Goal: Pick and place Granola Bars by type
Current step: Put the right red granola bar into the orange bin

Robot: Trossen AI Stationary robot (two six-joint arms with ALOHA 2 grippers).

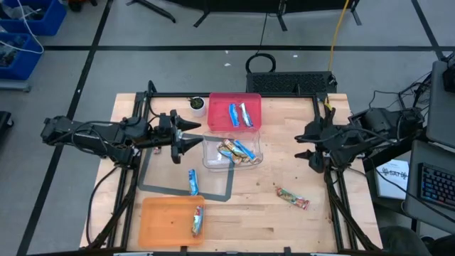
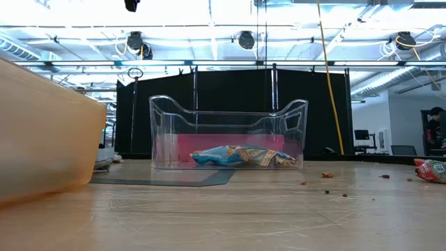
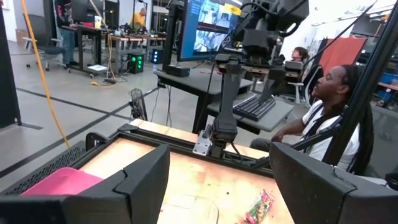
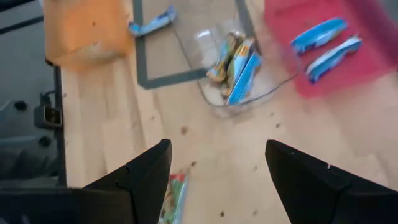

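A clear bin point(image 1: 231, 151) point(image 2: 228, 132) holds several blue and tan bars point(image 1: 236, 149) point(image 2: 240, 156). The red tray point(image 1: 219, 107) behind it holds two blue bars point(image 1: 239, 114). The orange tray point(image 1: 163, 217) holds one bar point(image 1: 197, 221). A blue bar point(image 1: 193, 181) lies on the grey mat. A tan bar with red and green marks point(image 1: 292, 198) point(image 4: 173, 199) lies on the wood. My left gripper point(image 1: 195, 135) point(image 3: 217, 186) hovers open just left of the bin. My right gripper point(image 1: 300, 145) point(image 4: 217, 180) hovers open to the bin's right, above the table.
A small white cup point(image 1: 197, 104) stands left of the red tray. A grey mat point(image 1: 153, 181) lies under the bin's near left corner. Crumbs point(image 2: 327, 174) dot the wood. A black frame point(image 1: 234, 94) edges the table. A person point(image 3: 329, 124) sits beyond its right side.
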